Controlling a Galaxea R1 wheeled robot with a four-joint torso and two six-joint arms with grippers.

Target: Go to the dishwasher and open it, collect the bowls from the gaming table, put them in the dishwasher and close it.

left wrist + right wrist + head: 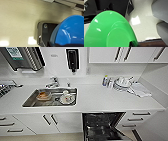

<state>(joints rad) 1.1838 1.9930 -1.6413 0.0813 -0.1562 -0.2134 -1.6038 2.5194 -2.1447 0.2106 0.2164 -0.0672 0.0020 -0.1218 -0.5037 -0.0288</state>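
The dishwasher (pixel 102 125) stands open under the white counter, right of the sink, its dark inside and racks showing. A bright blue bowl (pixel 70 31) hangs close over the pale floor in the left wrist view, and my left gripper (pixel 58 45) is shut on its rim. The wide light green bowl (pixel 109 31) looms large in the right wrist view, also above the floor, with my right gripper (pixel 133 44) shut on its edge. The gaming table is out of view.
A steel sink (pixel 30 100) holds a brownish-orange bowl (pixel 43 95) and white dishes (pixel 67 98). Bottles (pixel 106 81), stacked plates (pixel 122 83) and a cloth (pixel 140 89) sit at the counter's right. White drawers (pixel 136 119) flank the dishwasher.
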